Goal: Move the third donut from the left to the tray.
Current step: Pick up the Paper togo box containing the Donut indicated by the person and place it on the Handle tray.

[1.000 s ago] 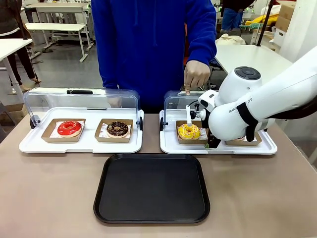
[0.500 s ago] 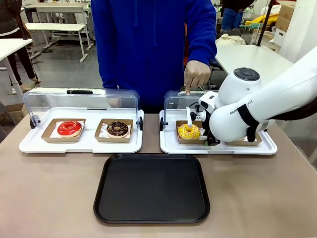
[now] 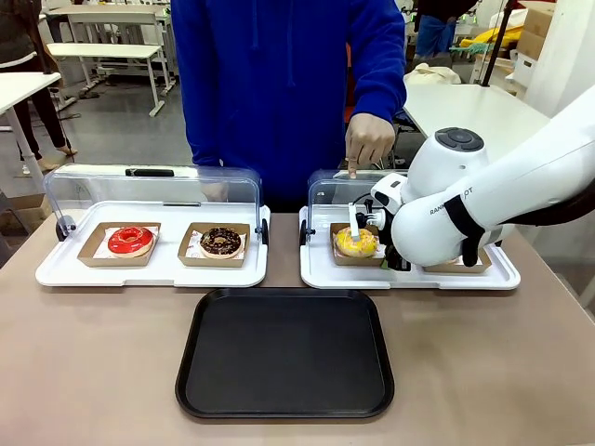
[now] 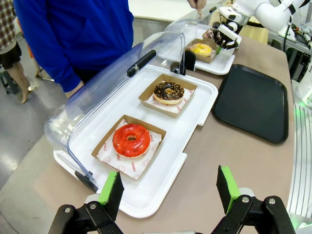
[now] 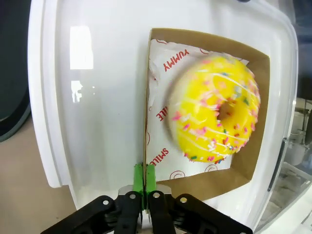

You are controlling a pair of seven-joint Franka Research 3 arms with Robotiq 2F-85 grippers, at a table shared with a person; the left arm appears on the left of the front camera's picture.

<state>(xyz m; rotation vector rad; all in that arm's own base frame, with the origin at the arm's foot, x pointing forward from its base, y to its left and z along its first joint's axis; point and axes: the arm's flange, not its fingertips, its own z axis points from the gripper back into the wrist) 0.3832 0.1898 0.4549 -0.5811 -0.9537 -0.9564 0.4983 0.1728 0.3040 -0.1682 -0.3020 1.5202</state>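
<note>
Right gripper (image 5: 145, 175) has its fingers pinched shut on one side wall of the cardboard square (image 5: 214, 187) carrying the third donut (image 5: 214, 109), evidently to spare the icing; donut sits on the white base (image 3: 316, 269) beyond the tray (image 3: 284, 351), far right; left gripper (image 4: 168, 187) fingers stand open, idle.

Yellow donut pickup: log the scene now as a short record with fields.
target: yellow donut on its cardboard square, in the right display base
right gripper: shut on the cardboard square's edge
left gripper: open, holding nothing
tray: in front of the bases, donut not yet on it
person's hand: at the raised clear lid
</note>
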